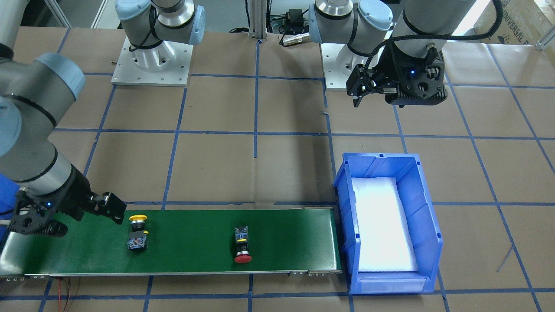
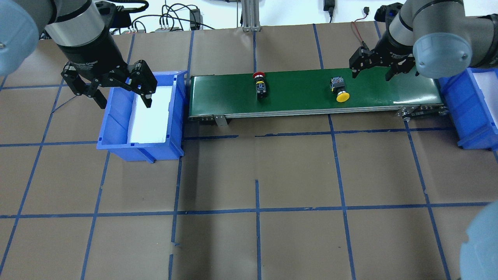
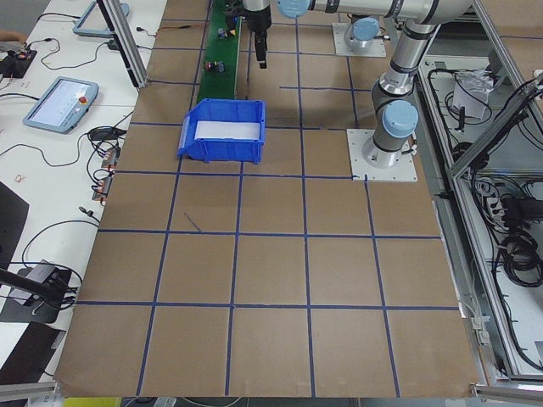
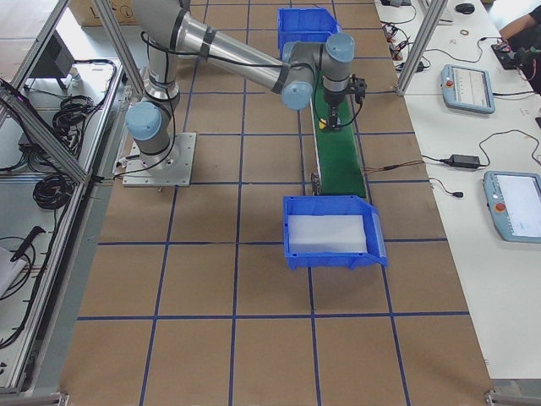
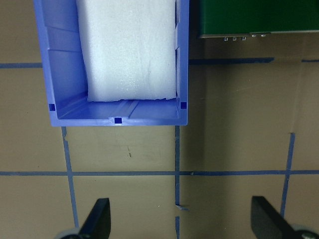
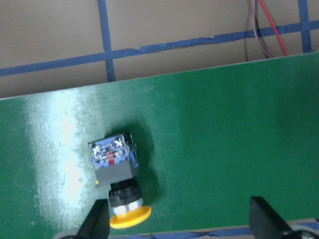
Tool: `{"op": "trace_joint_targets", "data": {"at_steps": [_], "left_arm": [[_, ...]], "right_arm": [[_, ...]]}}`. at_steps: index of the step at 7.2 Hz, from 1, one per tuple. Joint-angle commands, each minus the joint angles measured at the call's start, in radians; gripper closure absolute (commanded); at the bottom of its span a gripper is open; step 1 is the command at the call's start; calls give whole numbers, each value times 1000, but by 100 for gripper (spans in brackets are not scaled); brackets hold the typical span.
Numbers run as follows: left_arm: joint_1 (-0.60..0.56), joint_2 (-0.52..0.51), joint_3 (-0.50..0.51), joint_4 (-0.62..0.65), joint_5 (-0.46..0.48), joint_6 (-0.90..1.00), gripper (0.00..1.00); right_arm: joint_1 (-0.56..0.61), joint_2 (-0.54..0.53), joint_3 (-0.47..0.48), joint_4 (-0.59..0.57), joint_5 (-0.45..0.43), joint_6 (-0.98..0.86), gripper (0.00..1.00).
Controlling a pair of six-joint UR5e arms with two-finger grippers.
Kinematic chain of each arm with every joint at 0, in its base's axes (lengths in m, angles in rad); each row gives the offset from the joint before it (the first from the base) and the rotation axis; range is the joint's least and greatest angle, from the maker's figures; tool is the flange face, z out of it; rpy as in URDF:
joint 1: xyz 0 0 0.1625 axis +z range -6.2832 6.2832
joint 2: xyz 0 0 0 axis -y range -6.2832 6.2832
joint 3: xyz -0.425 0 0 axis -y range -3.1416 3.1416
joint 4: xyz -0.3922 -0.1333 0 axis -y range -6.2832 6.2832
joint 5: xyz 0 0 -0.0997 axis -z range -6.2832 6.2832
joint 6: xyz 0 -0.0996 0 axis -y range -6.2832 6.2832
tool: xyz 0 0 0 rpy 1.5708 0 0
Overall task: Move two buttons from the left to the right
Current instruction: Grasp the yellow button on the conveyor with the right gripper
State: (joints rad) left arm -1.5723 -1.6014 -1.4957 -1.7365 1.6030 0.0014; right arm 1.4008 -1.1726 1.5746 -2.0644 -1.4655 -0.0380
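The yellow-capped button (image 2: 339,89) lies on its side on the green conveyor belt (image 2: 303,91), toward its right end. The red-capped button (image 2: 260,83) lies on its side toward the belt's left end. Both also show in the front view, yellow (image 1: 138,232) and red (image 1: 242,249). My right gripper (image 2: 371,72) is open and empty over the belt, just right of the yellow button. In the right wrist view the yellow button (image 6: 117,184) sits near the left finger (image 6: 97,221). My left gripper (image 2: 113,87) is open and empty above the bare table beside the left blue bin (image 2: 116,116).
The left blue bin (image 1: 429,216) holds a white foam pad and stands against the belt's left end; it fills the top of the left wrist view (image 5: 117,117). A second blue bin (image 2: 467,105) stands at the belt's right end. The table is brown with blue tape lines.
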Motion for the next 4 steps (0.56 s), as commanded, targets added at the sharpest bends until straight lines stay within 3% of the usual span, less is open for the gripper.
{"op": "trace_joint_targets", "data": {"at_steps": [1, 4], "left_arm": [[2, 1, 2, 2, 0, 0, 0], [2, 1, 0, 2, -2, 0, 0]], "right_arm": [[1, 88, -68, -3, 10, 41, 0], [33, 96, -62, -3, 10, 95, 0]]}}
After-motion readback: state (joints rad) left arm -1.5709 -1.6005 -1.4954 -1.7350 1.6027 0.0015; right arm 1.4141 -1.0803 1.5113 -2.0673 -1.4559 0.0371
